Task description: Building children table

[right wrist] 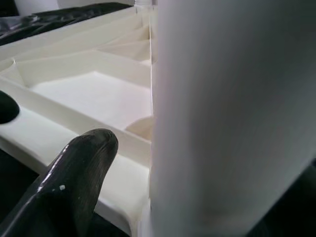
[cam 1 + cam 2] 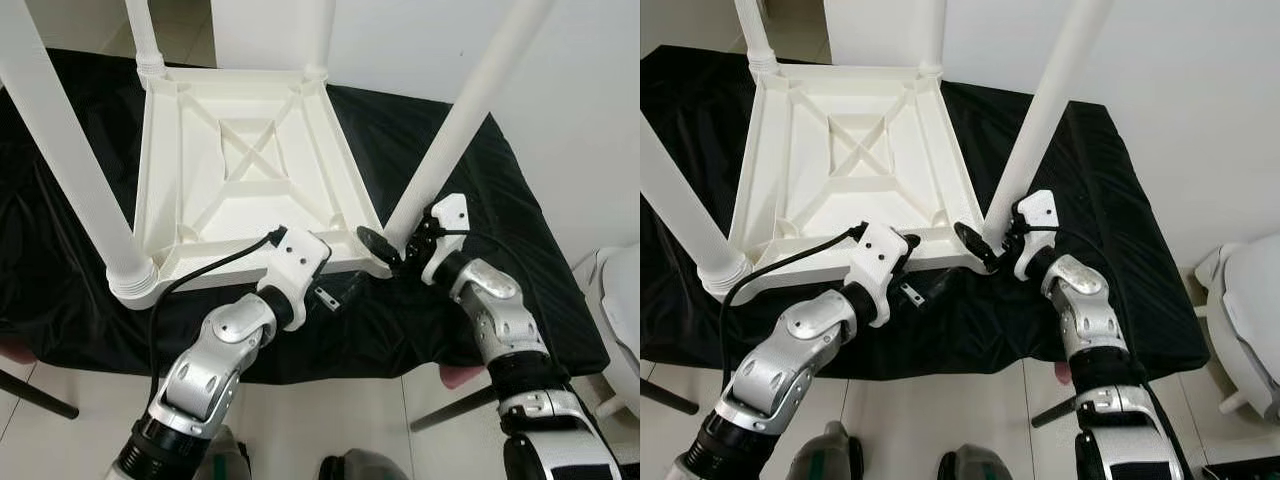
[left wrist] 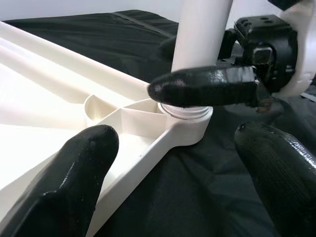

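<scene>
Your children's table top [image 2: 250, 160] lies upside down on the black-draped desk [image 2: 500, 210], four white legs standing in its corner sockets. Your right gripper [image 2: 385, 245] stands open around the near right leg [image 2: 455, 135] at its base; push sideways and the leg could cock in its socket [image 3: 185, 116]. The left gripper [image 2: 335, 300] hovers spread just beside that corner. The corner sits near the desk's front edge, so dragging risks overhang; open cloth remains to the right.

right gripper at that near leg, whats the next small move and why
Probably twist the leg a bit further into its corner socket. The right gripper is open around its base, the left gripper rests open beside the tabletop, and the leg looks tilted.
</scene>
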Robot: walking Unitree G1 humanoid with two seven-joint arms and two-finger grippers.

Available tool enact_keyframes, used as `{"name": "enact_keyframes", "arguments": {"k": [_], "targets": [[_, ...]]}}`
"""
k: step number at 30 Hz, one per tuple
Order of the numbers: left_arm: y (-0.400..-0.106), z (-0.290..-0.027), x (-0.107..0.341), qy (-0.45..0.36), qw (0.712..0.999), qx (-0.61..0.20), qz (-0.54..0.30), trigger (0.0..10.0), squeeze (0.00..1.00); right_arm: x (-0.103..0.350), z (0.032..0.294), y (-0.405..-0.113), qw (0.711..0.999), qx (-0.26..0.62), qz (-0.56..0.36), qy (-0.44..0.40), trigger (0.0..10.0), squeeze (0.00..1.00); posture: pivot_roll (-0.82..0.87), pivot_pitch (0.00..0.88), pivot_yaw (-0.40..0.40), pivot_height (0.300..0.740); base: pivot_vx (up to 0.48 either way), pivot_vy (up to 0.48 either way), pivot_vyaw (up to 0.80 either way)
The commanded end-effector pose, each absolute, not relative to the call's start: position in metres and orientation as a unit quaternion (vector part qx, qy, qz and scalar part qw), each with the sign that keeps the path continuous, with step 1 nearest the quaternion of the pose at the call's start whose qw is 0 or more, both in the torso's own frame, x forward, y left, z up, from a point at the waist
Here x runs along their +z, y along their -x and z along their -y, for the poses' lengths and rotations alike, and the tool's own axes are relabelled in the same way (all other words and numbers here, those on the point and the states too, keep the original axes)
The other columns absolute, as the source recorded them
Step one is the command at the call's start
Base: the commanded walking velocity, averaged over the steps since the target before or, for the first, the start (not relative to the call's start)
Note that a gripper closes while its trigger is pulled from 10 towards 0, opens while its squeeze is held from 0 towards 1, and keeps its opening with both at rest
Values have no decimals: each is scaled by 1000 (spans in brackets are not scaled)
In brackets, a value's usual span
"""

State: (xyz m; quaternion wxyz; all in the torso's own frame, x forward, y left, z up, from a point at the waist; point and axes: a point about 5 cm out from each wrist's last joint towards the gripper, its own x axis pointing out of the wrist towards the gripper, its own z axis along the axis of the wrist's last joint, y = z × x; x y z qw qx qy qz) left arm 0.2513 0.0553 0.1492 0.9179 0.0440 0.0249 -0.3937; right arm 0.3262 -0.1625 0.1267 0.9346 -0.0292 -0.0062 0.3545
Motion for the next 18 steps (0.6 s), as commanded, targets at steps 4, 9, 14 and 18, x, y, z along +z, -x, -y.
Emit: {"name": "enact_keyframes", "arguments": {"k": [4,9,14,18], "targets": [[-251,-54,150,-45,917,-396,-24,10000,0,118,170,-329,933,357,-16,48,5961,0,-9,9,-80,740,0,0,0],[-250,-55,151,-44,917,-396,-24,10000,0,113,175,-330,932,358,-22,44,0,0,-7,12,-79,740,0,0,0],[-250,-55,150,-45,917,-396,-25,10000,0,111,177,-331,933,358,-16,40,0,0,-7,14,-76,740,0,0,0],[-249,-55,150,-45,916,-397,-26,10000,0,110,177,-331,932,360,-13,37,0,0,-9,16,-75,740,0,0,0]]}}
